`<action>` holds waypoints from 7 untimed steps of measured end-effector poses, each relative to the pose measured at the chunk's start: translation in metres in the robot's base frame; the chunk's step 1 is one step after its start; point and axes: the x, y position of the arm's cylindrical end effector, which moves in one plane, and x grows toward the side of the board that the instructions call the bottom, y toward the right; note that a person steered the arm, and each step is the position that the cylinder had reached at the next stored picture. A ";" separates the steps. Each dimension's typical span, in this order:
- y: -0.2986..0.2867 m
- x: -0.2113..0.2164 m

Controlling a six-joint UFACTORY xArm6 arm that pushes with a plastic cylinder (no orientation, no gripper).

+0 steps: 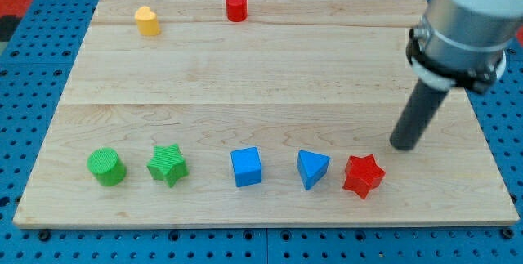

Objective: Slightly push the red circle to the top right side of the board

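The red circle [236,7] stands near the view's top edge of the wooden board [261,68], a little left of centre. My tip [404,144] rests on the board at the view's lower right, far from the red circle, just up and right of the red star [363,176]. It touches no block.
A yellow block [147,20] sits at the top left. Along the bottom stand a green circle [106,167], a green star [167,165], a blue cube [246,167] and a blue triangle [311,168]. A blue pegboard surrounds the board.
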 end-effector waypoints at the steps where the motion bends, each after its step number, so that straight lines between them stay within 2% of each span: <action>1: -0.072 -0.060; 2: -0.166 -0.122; 3: -0.239 -0.190; 4: -0.297 -0.235; 5: -0.294 -0.270; 6: -0.237 -0.252; 7: -0.194 -0.265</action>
